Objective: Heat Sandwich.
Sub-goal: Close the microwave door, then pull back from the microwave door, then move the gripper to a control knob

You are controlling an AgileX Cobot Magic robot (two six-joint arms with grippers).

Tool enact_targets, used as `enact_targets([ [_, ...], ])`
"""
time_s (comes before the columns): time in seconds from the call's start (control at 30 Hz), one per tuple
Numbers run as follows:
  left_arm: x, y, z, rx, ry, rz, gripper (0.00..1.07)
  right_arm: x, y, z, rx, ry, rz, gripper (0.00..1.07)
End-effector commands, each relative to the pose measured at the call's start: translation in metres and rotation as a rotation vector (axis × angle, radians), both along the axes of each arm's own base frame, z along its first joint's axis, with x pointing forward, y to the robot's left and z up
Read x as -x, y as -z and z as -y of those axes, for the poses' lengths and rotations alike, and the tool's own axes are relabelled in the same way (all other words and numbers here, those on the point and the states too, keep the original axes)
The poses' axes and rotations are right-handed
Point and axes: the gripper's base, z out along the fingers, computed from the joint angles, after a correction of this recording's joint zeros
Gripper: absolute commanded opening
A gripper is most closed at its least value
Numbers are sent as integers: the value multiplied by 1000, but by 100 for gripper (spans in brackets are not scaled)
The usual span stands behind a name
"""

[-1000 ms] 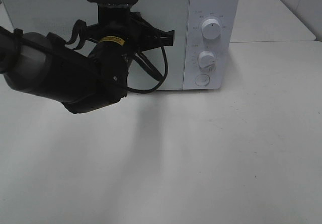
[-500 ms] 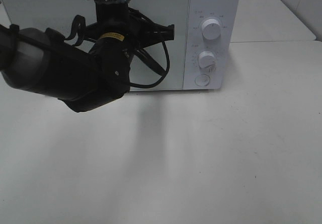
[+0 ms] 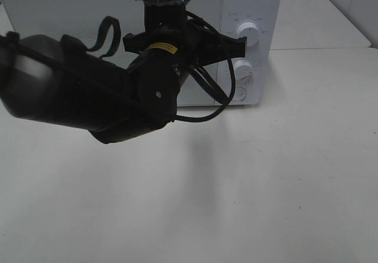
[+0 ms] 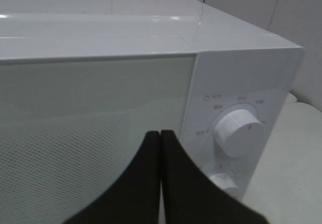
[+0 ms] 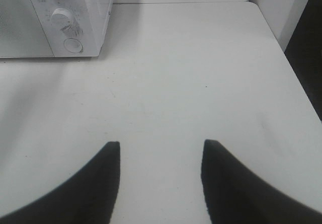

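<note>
- Microwave [image 3: 71, 12] sits at the back of the table [image 3: 283, 180], door [image 4: 75, 113] shut; the mesh window shows nothing inside.
- Sandwich is not visible in any view. Likely it's behind the shut door, but I cannot confirm that.
- Left arm [image 3: 77, 100] reaches in from the left across the door front, blocking most of it in the high view.
- Left gripper [image 4: 160, 136] is clenched with nothing in it, fingers pressed flat together. It hangs in front of the door's right edge, just beside the control panel, and I can't tell if it touches.
- Closed fingers make a single narrow tip, which probably suits poking or nudging a dial better than gripping one.
- Top knob [image 4: 238, 132] is nearest to the tip, and the lower knob [image 4: 225, 182] sits under it. Round button [image 5: 73, 45] is lowest on the panel.
- Step in hand looks like setting the dials to start heating; loading seems done.
- Risk: a closed tip can slip off a smooth knob.
- Right gripper [image 5: 161, 144] is released and holds nothing. It is parked over bare table, well apart from the microwave, likely to keep clear of the left arm.
</note>
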Motion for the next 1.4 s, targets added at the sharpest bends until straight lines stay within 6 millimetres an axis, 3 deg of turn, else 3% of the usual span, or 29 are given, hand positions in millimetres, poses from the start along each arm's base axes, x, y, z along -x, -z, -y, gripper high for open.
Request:
enact_targets([
  [0.03, 7, -16, 5, 13, 75, -31, 0, 4, 0, 1, 6, 10, 32, 51],
  [0.13, 18, -29, 11, -119, 314, -79, 0, 4, 0, 1, 6, 10, 32, 51],
  [0.3, 36, -45, 6, -319, 549, -143, 0, 4, 0, 1, 6, 10, 32, 51],
  [0.47, 48, -55, -11, -468, 652, -251, 0, 4, 0, 1, 6, 9, 32, 51],
  [0.73, 54, -72, -46, -555, 687, -416, 0, 4, 0, 1, 7, 9, 32, 51],
  [0.8, 52, -83, -63, -550, 665, -458, 0, 4, 0, 1, 7, 9, 32, 51],
  [0.9, 52, -89, -74, -544, 648, -487, 0, 4, 0, 1, 7, 9, 32, 51],
  [0.93, 50, -96, -87, -541, 628, -511, 2, 4, 0, 1, 7, 9, 32, 51],
  [0.97, 49, -98, -93, -538, 618, -521, 9, 4, 0, 1, 7, 9, 32, 51],
  [1.07, 46, -104, -106, -514, 579, -549, 18, 4, 0, 1, 7, 9, 32, 51],
  [1.1, 44, -110, -121, -491, 536, -580, 31, 4, 0, 1, 7, 9, 32, 51],
  [1.17, 43, -113, -127, -482, 518, -591, 37, 4, 0, 1, 7, 9, 32, 51],
  [1.23, 41, -116, -141, -460, 474, -627, 52, 4, 0, 1, 7, 9, 32, 51],
  [1.27, 38, -119, -158, -433, 415, -677, 62, 4, 0, 1, 7, 9, 32, 51],
  [1.4, 33, -120, -183, -398, 319, -760, 68, 4, 0, 1, 7, 9, 32, 51],
])
